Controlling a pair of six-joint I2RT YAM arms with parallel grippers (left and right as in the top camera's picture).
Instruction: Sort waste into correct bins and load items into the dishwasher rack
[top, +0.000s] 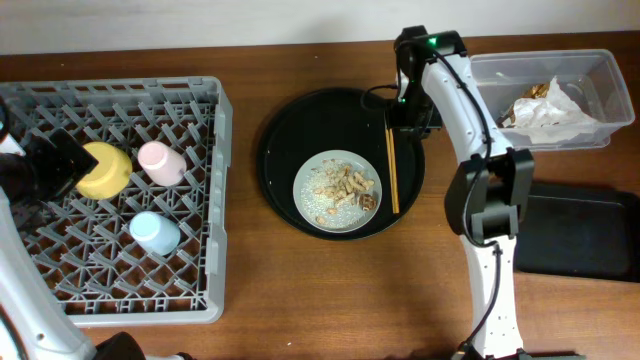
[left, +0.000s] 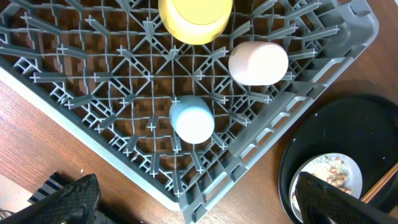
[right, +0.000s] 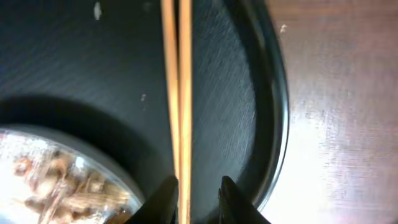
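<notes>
We judged the step as picking up the thin wooden chopsticks (right: 177, 93), which lay on the round black tray (right: 236, 93). The right gripper (right: 193, 198) straddled them, jaws narrowly apart, clamping nothing. The left gripper (left: 198, 186) hung wide open and empty over the large grey plastic dishwasher rack (left: 273, 134). The next move called for closing squarely on both sticks.

The rack (top: 100, 270) is grey with a lattice pattern. In it sit a yellow bowl (top: 105, 170), a pink cup (top: 160, 162) and a light-blue cup (top: 155, 233). The tray (top: 290, 125) is black and the plate (top: 308, 205) pale grey and speckled, with beige-brown scraps (top: 345, 185). The chopsticks (top: 392, 165) are light wood. The clear tub (top: 545, 58) holds a white napkin (top: 550, 118) and a brown-gold wrapper (top: 535, 92). The flat container (top: 590, 235) is black and the table (top: 330, 290) brown wood-grain.
</notes>
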